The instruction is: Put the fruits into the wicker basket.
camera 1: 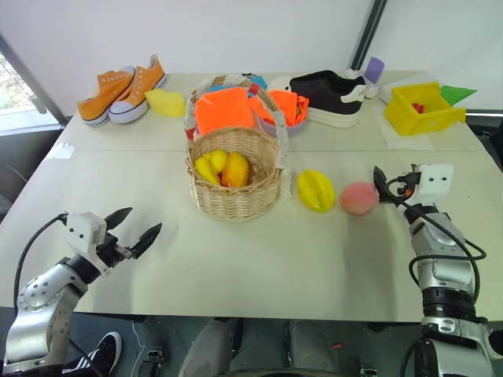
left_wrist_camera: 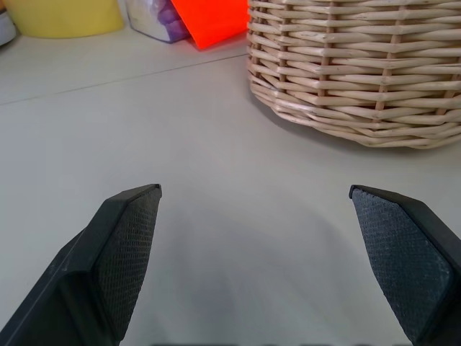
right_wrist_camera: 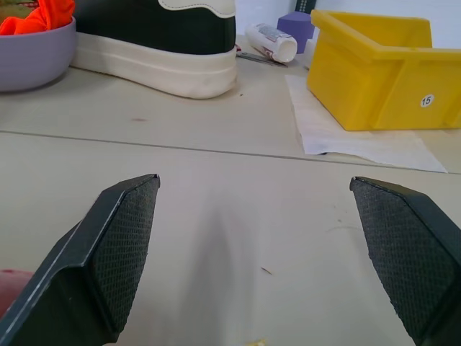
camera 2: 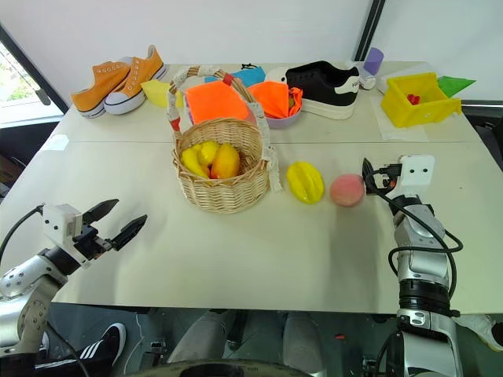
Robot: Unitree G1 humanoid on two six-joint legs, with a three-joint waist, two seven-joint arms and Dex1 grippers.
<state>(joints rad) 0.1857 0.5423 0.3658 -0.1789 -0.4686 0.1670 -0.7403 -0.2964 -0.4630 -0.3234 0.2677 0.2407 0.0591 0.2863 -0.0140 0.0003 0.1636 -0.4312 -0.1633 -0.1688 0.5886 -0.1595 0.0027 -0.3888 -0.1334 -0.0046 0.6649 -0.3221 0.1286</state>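
**Two fruits still out, both end effectors empty and spread**

The round light-tan woven wicker basket (camera 1: 236,182) stands near the middle of the surface (camera 1: 236,259), its tall arched handle wrapped in white and red. Inside it lie several yellow and orange toy fruit pieces (camera 1: 222,168), so part of the job looks done. Just beside the basket on its right, resting on the bare top, is the glossy yellow ridged star fruit (camera 1: 316,190), and next to that the round pink-orange peach (camera 1: 358,198); these two remain to be moved.

The right end effector (camera 1: 382,185) sits low over the surface toward its right edge, close beside the peach, fingers spread wide and holding nothing. That placement suggests the peach is its next pick. The left end effector (camera 1: 132,229) hovers near the front left corner, well apart from the basket, its fingers likewise apart and empty, probably parked out of the way.

Along the far edge lie things that play no part: a pair of orange canvas sneakers (camera 1: 122,93) at the far left, a pale yellow lemon-shaped thing (camera 1: 165,102), folded orange cloths (camera 1: 224,110) behind the basket, a small lilac bowl (right_wrist_camera: 32,61), a black sneaker with a white sole (camera 1: 330,96), and a yellow plastic bin (camera 1: 423,108) near the far right corner.

The surface is a pale beige tabletop with a seam running across it; a white wall rises behind.
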